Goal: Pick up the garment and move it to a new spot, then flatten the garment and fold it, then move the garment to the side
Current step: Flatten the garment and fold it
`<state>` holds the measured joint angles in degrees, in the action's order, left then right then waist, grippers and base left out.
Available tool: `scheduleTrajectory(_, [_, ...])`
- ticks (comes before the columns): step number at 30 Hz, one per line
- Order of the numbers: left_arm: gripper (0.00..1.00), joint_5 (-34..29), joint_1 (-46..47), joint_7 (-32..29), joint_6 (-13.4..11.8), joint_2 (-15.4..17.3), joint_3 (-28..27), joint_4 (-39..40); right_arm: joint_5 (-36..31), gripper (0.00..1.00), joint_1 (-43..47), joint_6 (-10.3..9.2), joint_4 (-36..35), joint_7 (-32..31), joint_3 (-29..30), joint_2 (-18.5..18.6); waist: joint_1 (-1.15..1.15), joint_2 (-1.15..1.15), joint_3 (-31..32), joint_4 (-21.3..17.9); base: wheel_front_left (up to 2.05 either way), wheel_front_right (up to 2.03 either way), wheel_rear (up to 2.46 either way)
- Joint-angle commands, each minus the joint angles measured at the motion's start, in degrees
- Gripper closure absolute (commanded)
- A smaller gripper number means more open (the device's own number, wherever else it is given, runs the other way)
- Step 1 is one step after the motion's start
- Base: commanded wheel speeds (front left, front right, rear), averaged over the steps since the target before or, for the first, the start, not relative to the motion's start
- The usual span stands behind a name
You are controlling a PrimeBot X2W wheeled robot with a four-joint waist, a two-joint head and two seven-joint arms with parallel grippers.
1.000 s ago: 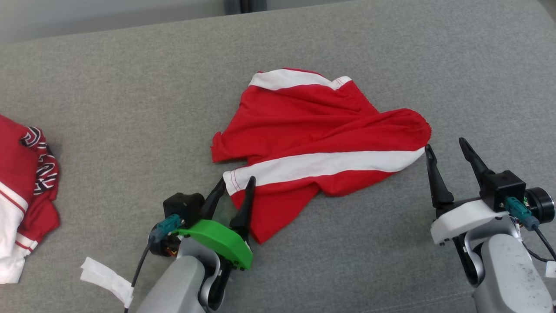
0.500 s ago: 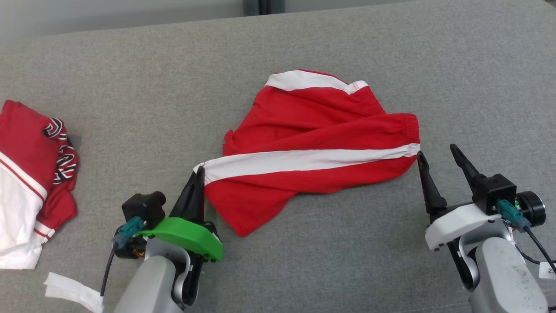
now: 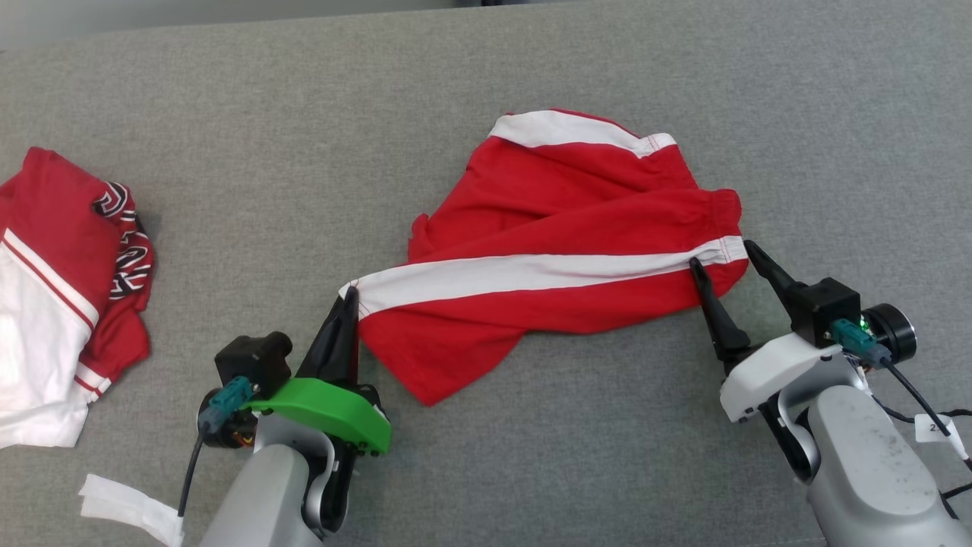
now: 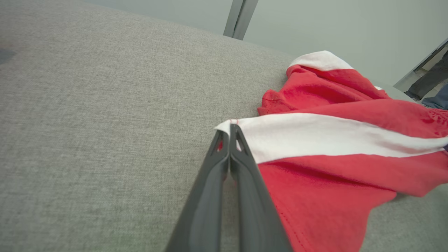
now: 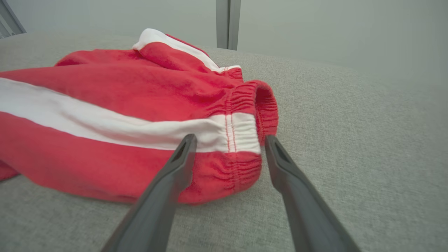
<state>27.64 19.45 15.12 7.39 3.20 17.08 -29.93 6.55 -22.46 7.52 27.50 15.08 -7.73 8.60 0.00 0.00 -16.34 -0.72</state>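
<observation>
Garment (image 3: 562, 251): red shorts, stretched on the cushion (image 3: 228, 190) between both grippers.
Left gripper (image 3: 348, 298): pinching the leg hem corner (image 4: 224, 126), probably to anchor it.
Right gripper (image 3: 720, 254): spread, straddling the waistband (image 5: 245, 133), seemingly ready to grab.

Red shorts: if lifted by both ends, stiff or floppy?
Probably floppy: the red shorts lie creased and twisted. Likely to sag between the left gripper, shut on a hem corner, and the open right gripper at the waistband. Thin cloth, probably light.
</observation>
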Motion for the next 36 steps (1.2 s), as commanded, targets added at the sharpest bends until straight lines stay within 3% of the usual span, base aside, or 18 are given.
scheduleTrajectory(1, [1.0,-0.53,0.7,0.05,0.14,0.18,0.05,0.17,1.01,0.01,-0.98,-0.06,0.9,0.13,-0.58,0.8,0.0,0.0,-0.22,0.22,0.0,0.0,0.0])
scheduleTrajectory(6, [1.0,-0.68,0.94,0.05,0.14,0.07,0.4,0.24,3.55,0.11,-2.39,-0.06,2.17,0.13,-2.52,2.02,0.0,0.0,-0.46,0.53,0.0,0.0,0.0])
scheduleTrajectory(10, [1.0,-0.87,0.92,0.05,0.14,0.02,0.57,0.22,6.22,0.35,-3.04,-0.06,1.73,0.13,-4.48,2.64,0.0,0.0,-0.75,0.49,0.0,0.0,0.0])
scheduleTrajectory(13, [1.0,-1.03,1.13,0.05,0.14,0.0,0.61,0.14,7.91,0.42,-3.15,-0.06,1.28,0.13,-5.48,3.35,0.0,0.0,-0.95,0.46,0.0,0.0,0.0])
scheduleTrajectory(14, [1.0,-1.09,1.13,0.05,0.14,-0.01,0.59,0.15,8.44,0.5,-3.23,-0.06,1.03,0.13,-5.71,3.52,0.0,0.0,-0.98,0.46,0.0,0.0,0.0])
scheduleTrajectory(20, [1.0,-1.24,0.62,0.05,0.14,-0.04,0.56,-0.2,12.78,0.58,-3.14,-0.06,0.32,0.13,-7.96,4.8,0.0,0.0,-0.65,0.42,0.0,0.0,0.0])
scheduleTrajectory(23, [1.0,-1.34,0.4,0.05,0.14,-0.04,0.71,-0.3,14.15,0.83,-3.57,-0.06,0.47,0.13,-8.96,5.44,0.0,0.0,-0.45,0.55,0.0,0.0,0.0])
scheduleTrajectory(24, [1.0,-1.34,0.32,0.05,0.14,-0.05,0.74,-0.32,14.41,1.0,-3.68,-0.06,0.36,0.13,-9.07,5.63,0.0,0.0,-0.38,0.58,0.0,0.0,0.0])
scheduleTrajectory(30, [1.0,-1.82,-0.81,0.05,0.14,0.09,0.59,0.68,15.1,1.0,-2.36,-0.06,-1.73,0.13,-8.61,6.0,0.0,0.0,1.07,0.73,0.0,0.0,0.0])
scheduleTrajectory(36, [1.0,-2.8,-2.29,0.05,0.14,1.19,-0.76,7.55,15.85,1.0,0.48,-0.06,-8.79,0.13,-7.07,6.17,0.0,0.0,4.76,0.28,0.0,0.0,0.0])
